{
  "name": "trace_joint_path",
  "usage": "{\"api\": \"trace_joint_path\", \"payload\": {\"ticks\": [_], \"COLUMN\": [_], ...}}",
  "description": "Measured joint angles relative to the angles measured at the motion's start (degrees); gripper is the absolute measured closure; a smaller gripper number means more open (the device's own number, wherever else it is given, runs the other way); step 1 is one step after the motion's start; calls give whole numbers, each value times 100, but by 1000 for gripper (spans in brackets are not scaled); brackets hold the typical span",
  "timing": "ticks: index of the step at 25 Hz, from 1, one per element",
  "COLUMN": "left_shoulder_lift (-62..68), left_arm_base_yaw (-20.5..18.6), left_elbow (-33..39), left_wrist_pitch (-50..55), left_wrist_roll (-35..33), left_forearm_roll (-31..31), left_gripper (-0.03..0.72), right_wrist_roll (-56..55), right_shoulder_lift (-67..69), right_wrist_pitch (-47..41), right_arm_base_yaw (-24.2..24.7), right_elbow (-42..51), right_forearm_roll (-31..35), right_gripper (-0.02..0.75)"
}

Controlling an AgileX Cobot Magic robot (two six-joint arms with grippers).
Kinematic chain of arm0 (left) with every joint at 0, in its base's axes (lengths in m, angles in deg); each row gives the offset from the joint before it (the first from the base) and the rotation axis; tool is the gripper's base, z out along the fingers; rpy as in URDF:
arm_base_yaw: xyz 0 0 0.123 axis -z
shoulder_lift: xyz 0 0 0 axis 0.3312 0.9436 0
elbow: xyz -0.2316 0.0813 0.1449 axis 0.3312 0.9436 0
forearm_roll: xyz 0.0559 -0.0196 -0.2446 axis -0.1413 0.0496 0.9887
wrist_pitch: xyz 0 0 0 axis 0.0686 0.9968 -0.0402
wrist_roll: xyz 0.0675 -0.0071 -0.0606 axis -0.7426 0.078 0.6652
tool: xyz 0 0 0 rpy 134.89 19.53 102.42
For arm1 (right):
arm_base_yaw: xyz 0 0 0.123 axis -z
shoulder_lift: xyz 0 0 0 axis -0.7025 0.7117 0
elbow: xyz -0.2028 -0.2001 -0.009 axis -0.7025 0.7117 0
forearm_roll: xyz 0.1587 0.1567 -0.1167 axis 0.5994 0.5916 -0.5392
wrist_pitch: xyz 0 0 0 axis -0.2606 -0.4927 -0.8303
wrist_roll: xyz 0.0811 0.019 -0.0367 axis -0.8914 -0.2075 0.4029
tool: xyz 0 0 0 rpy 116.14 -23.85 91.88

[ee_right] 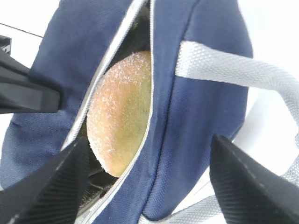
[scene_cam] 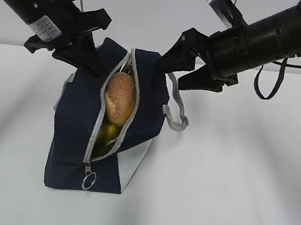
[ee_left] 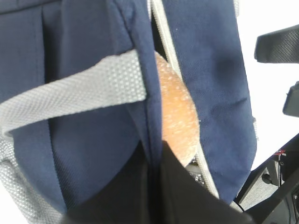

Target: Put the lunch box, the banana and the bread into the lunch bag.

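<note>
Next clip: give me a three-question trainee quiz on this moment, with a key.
1. True or false: the bread lies on the table beside the lunch bag.
2. What yellow item shows in the bag's opening below the bread?
A. banana
B. lemon
C. sponge
3. Fill in: the right gripper, at the bag's right side, is ____.

Key:
1. False; it sits in the bag's unzipped opening.
2. A, the banana.
3. Open; its fingers stand wide apart with nothing held.
</note>
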Motion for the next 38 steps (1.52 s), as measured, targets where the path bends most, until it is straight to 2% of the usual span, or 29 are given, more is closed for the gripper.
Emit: {"api": "trace_joint_path", "payload": {"ticks": [5,14,23,24,26,29,31,34,38], "left_shoulder_lift": [0,0,0,0,0,0,0,0,0], "left_arm_base_yaw": [0,0,0,0,0,0,0,0,23], "left_elbow": [0,0,0,0,0,0,0,0,0], "left_wrist_pitch": [0,0,-21,-21,-21,-21,-32,-42,-116], "left_wrist_roll": [-12,-18,-23,-23,-23,-29,-29,-33,-56], "left_forearm_roll": [0,0,0,0,0,4,29,187,722], "left_gripper": [691,691,691,691,691,691,691,691,691], "right_wrist_roll": [-13,-22,-22,-22,-22,-22,-22,-57,-298], "right_shoulder_lift": [0,233,573,586,586,594,594,487,65], "right_wrist_pitch": [-26,-220,-275,-275,-275,-298,-345,-367,-423], "right_arm_base_yaw": [13,13,-97,-97,-97,-97,-97,-97,-55], "right_elbow": [0,0,0,0,0,0,0,0,0], "right_forearm_roll": [-187,-211,-117,-117,-117,-90,-5,30,-206], "right_gripper": [151,234,254,278,374,613,715,739,741]}}
